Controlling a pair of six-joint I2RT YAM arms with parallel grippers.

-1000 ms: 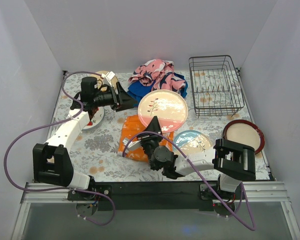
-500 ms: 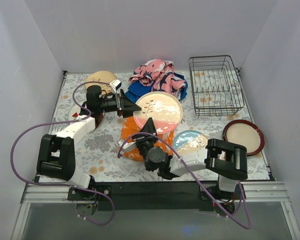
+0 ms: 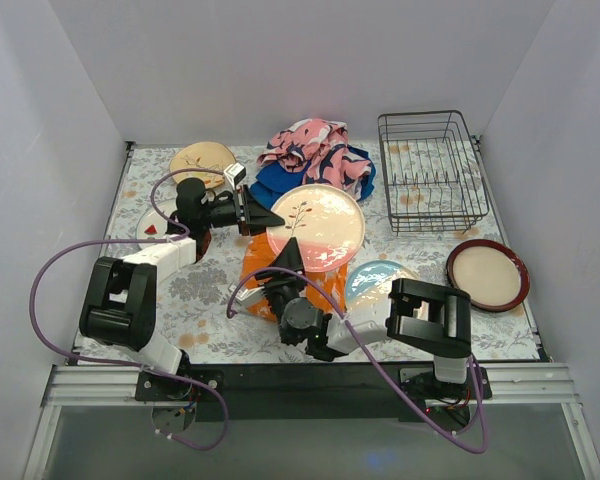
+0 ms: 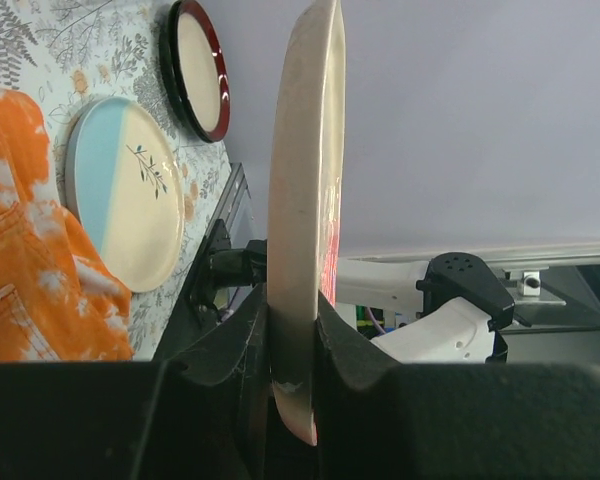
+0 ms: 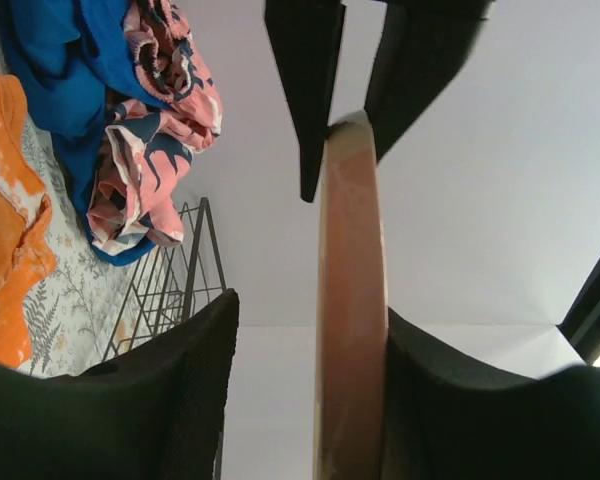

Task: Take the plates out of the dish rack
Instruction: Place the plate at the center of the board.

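A pink plate is held roughly flat above the orange cloth in the middle of the table. My left gripper is shut on its left rim, and the left wrist view shows both pads pinching the plate. Below it, my right gripper is open. In the right wrist view the plate leans on one pad, with a gap to the other. The dish rack at the back right holds no plates. On the table lie a tan plate, a blue-cream plate and a red-rimmed plate.
A pink and blue heap of cloths lies behind the held plate, beside the rack. Another plate is mostly hidden under my left arm. White walls close in the back and both sides.
My left gripper has reached the pink plate's rim and shut on it. My right gripper's jaws have opened off the plate. The plate has shifted slightly left.
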